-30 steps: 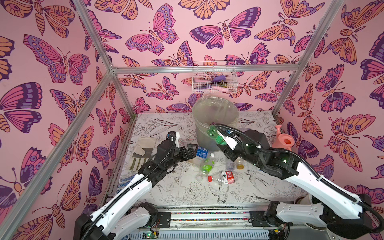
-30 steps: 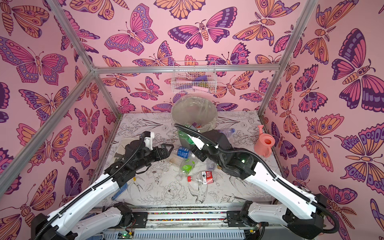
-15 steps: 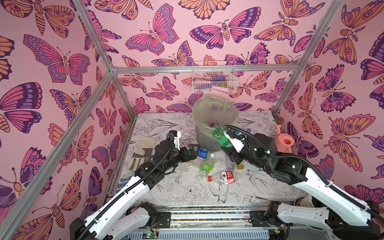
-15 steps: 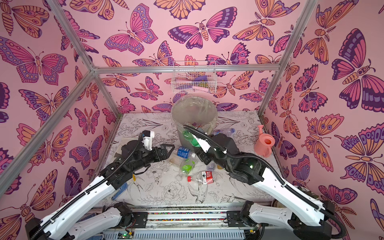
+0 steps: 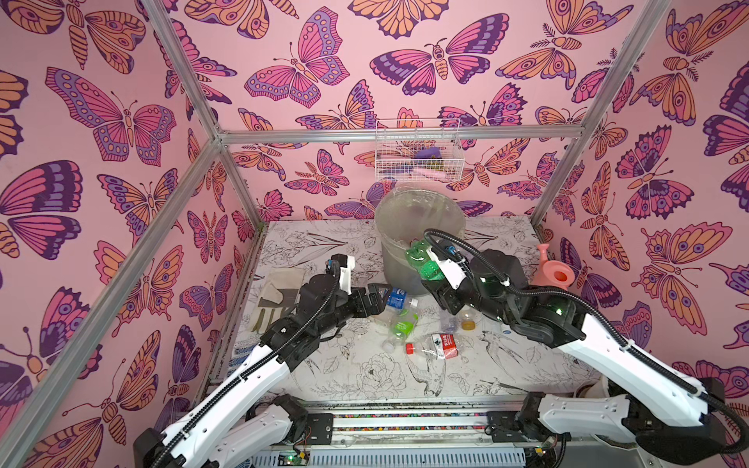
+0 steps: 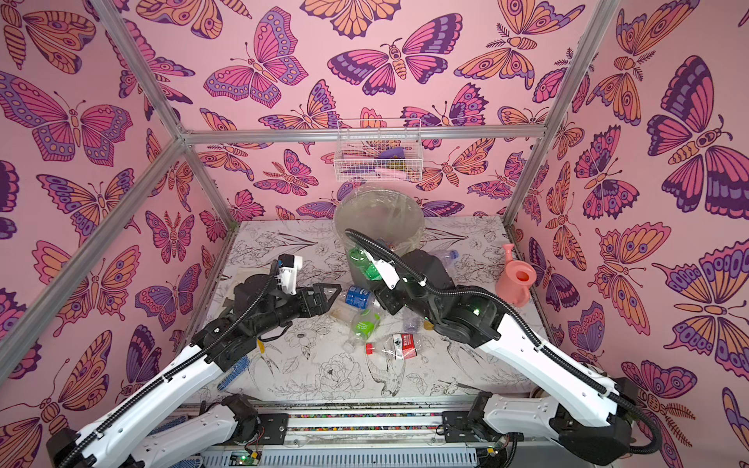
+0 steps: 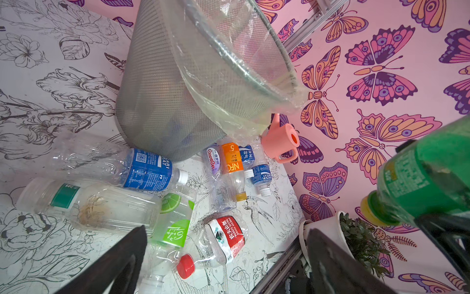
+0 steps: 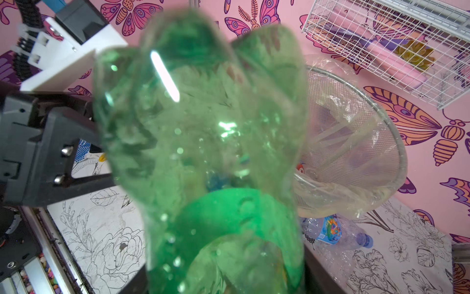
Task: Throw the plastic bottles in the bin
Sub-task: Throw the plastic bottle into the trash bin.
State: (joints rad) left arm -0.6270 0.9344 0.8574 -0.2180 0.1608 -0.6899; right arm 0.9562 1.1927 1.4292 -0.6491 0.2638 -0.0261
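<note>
One grey mesh bin [image 5: 395,271], clear liner folded over its rim, is the biggest thing on the table [image 5: 364,381]. Against the bin's near side, about level with that rim, the right gripper [image 5: 430,270] is clenched on a green-tinted bottle [image 5: 419,259]. The jaws grasp the half nearer the yellow cap [image 7: 369,211], which points away from the bin, while the lobed base points up toward the bin's mouth. Whether that base reaches over the opening I cannot tell; the bottle is not inside.

Left of the bin's foot, the left gripper [image 6: 326,295] hangs well above the table with its jaws spread wide and nothing between them. A blue-labelled bottle [image 6: 356,296] lies on its side against the bin's foot, just beyond those open fingertips.

Farther out on the bin's near side lie a lime-labelled bottle [image 5: 401,326] and then a crushed red-labelled bottle [image 5: 441,346] with a red cap. At the bin's foot on the right side, an orange-labelled bottle [image 7: 232,163] lies among a few smaller ones.
</note>
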